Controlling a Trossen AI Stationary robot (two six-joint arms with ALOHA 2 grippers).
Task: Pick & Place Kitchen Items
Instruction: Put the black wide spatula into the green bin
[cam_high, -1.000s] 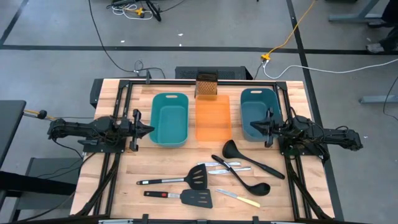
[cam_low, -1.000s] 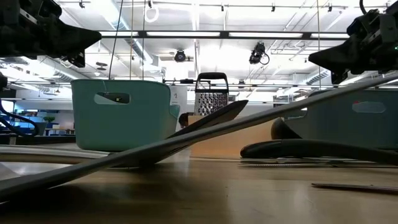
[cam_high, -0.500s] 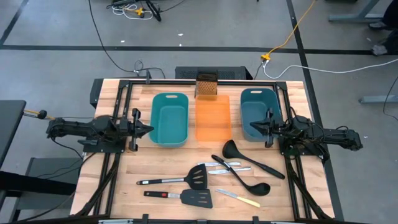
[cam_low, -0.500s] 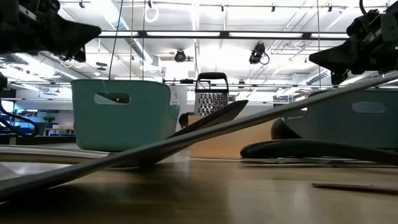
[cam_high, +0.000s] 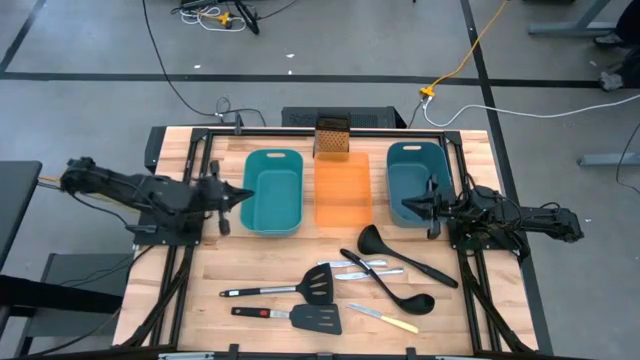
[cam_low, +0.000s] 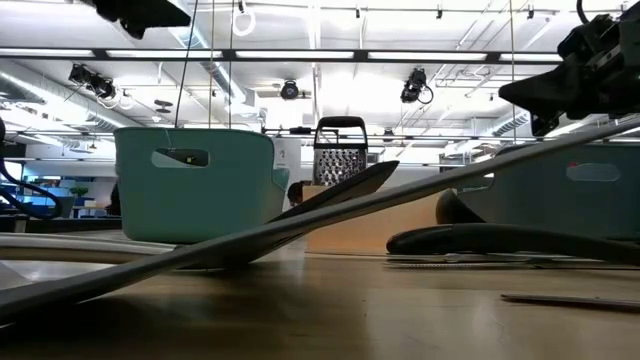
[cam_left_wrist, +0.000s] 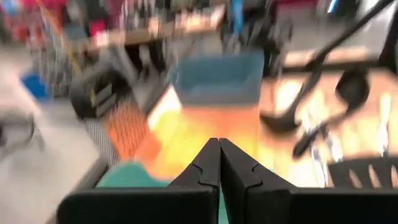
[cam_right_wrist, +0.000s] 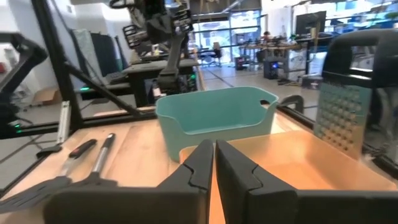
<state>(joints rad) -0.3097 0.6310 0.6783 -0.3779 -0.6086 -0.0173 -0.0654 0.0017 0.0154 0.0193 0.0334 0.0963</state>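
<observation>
A: What stands along the table's (cam_high: 170, 300) far edge?

B: The grater (cam_high: 332, 136), at mid-edge. Before it lies the tray (cam_high: 342, 193), with one tub (cam_high: 273, 190) on its left side and the other tub (cam_high: 411, 182) on its right.

A: And toward the near edge?

B: Two ladles (cam_high: 403, 256) right of centre, two spatulas (cam_high: 290, 290) left of them, table knives (cam_high: 362, 268) between, and a small knife (cam_high: 384, 319) nearest the edge.

A grey concrete floor (cam_high: 330, 60) crossed by loose cables (cam_high: 470, 60) surrounds the table, under bright ceiling strip lights (cam_low: 300, 56).
</observation>
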